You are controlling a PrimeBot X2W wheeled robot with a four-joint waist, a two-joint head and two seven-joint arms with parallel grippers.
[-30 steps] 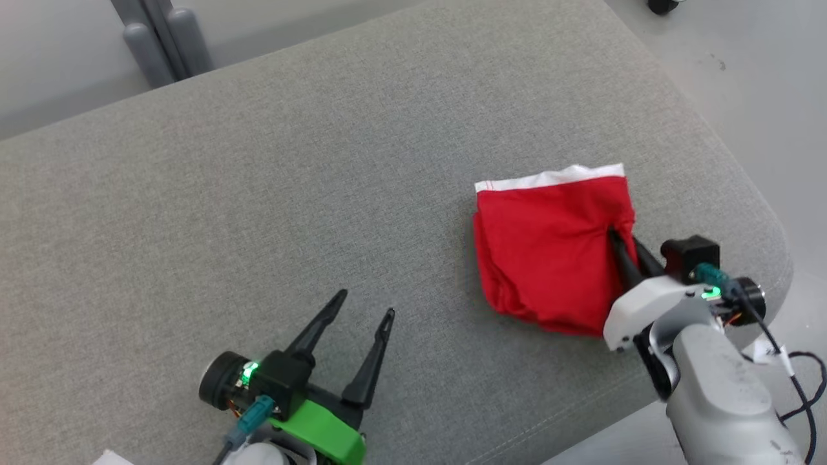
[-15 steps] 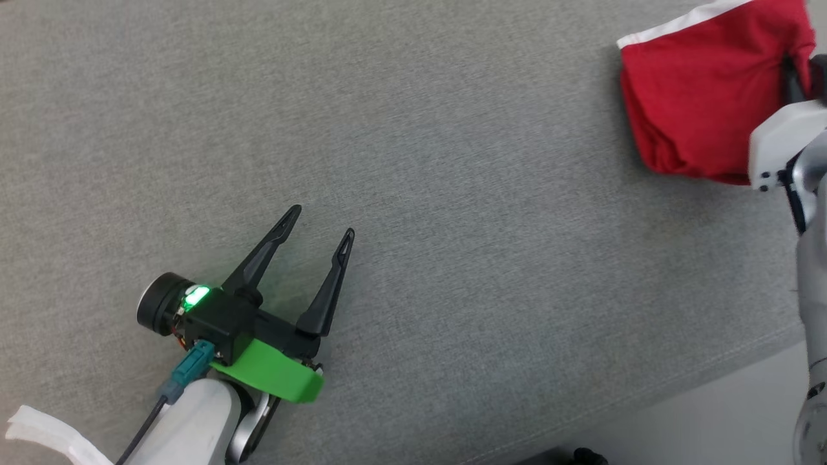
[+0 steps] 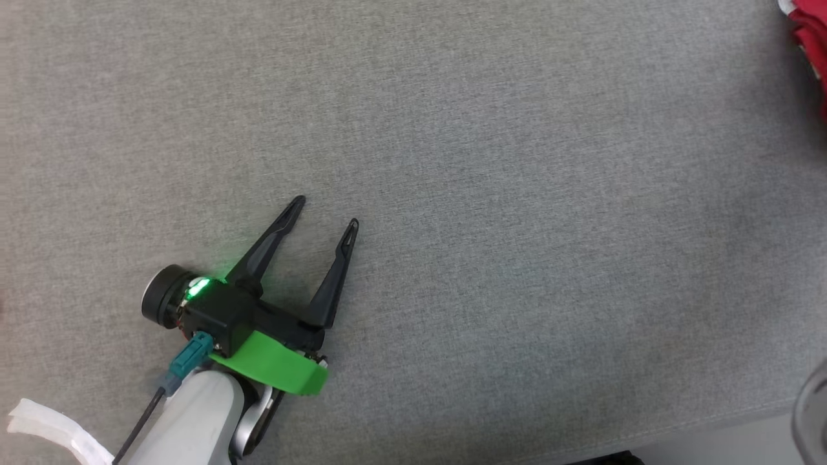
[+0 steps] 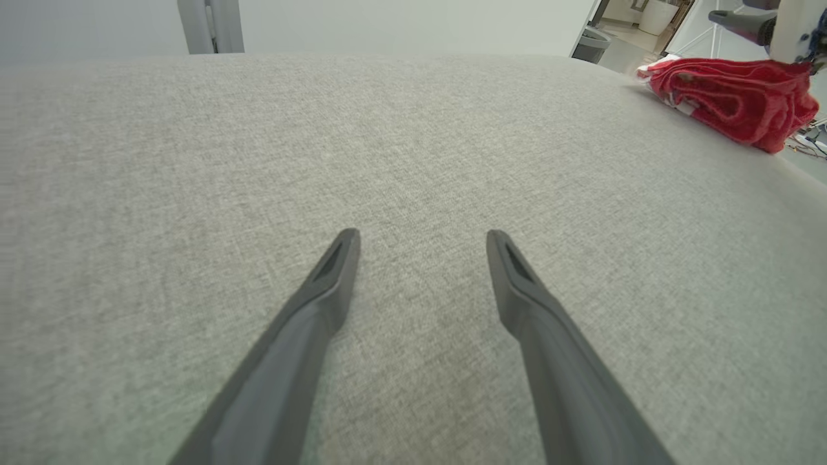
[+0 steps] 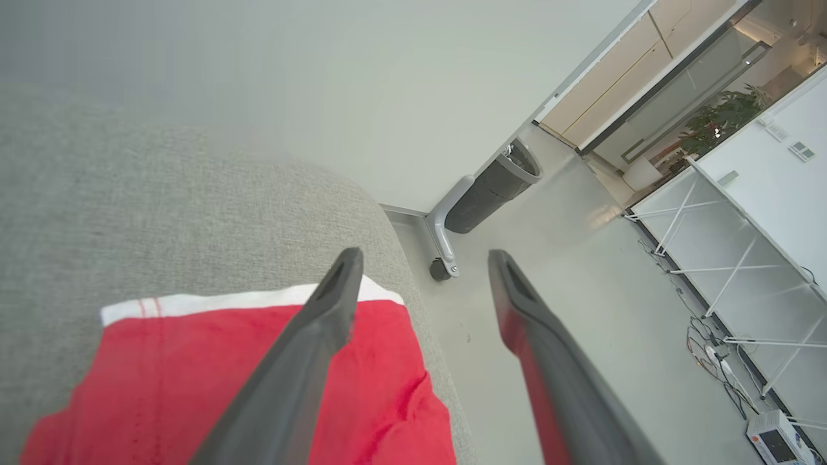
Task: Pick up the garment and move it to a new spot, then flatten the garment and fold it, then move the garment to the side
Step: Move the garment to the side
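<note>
The red garment (image 5: 194, 381) is lying at the right-hand end of the grey padded worktop (image 3: 517, 194), close to its rounded edge, with its white waistband showing along one side. From the left wrist view the garment (image 4: 730, 97) is sitting as a compact, layered bundle rather than a spread-out piece. From the head view only a red sliver (image 3: 813, 39) is peeking in at the top right corner.

The left claw (image 3: 326, 212) is hovering low over bare fabric, well apart from the garment, with its fingers spread and nothing between them. The right claw (image 5: 423, 258) is also standing spread and is pinching nothing. One of its fingers is crossing over the red cloth while the other is pointing out over the floor beyond the worktop's edge. Whether that finger is touching the cloth is hard to tell from this angle.

Judging by how things are lying, the task is looking nearly or wholly finished. The garment is reading as folded, since it is showing stacked layers and a straight waistband edge. It is also sitting off to the side rather than in the middle of the worktop. With neither claw gripping it, what is probably remaining is only drawing the right arm clear, and perhaps a small nudge inward if the bundle is lying too near the edge.
</note>
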